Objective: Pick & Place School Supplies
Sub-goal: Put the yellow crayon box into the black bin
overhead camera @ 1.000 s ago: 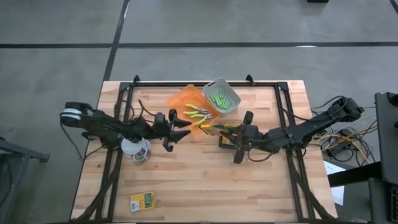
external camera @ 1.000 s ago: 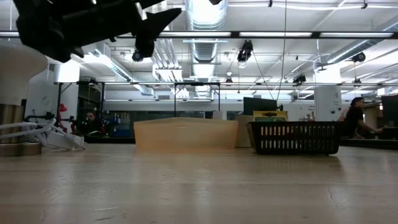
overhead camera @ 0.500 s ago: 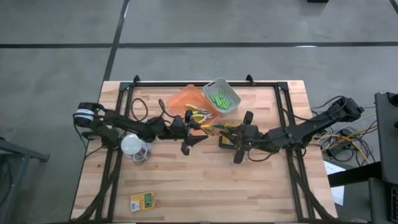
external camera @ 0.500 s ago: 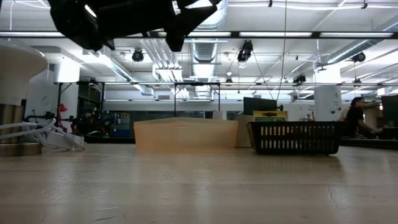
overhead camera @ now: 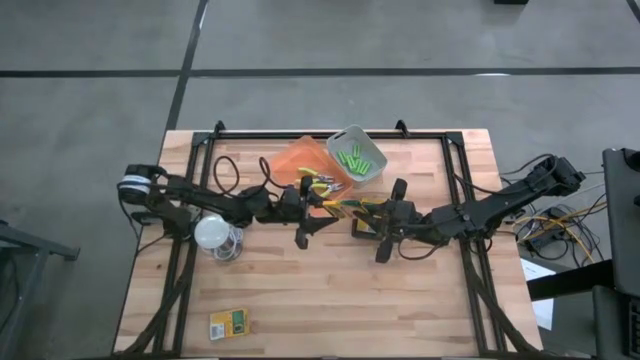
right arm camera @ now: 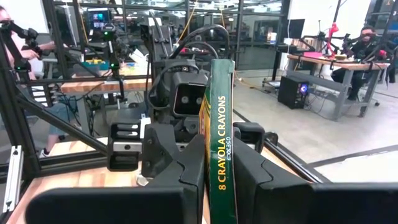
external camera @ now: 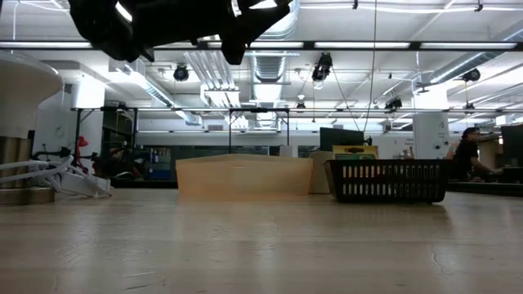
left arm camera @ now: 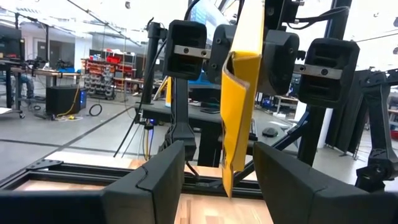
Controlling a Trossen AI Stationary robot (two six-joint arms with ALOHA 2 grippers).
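My two dark jointed arms (overhead camera: pixel 200 205) carry looping black cables; one shows a white-ringed joint at frame left.

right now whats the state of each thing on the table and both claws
right claw: shut on the crayon box, held up off the table
crayon box: level, gripped at its right end
left claw: open, facing the crayon box, fingers either side of it
orange bin: holds yellow-handled pliers
grey bin: holds green markers
second box: lying flat on the table
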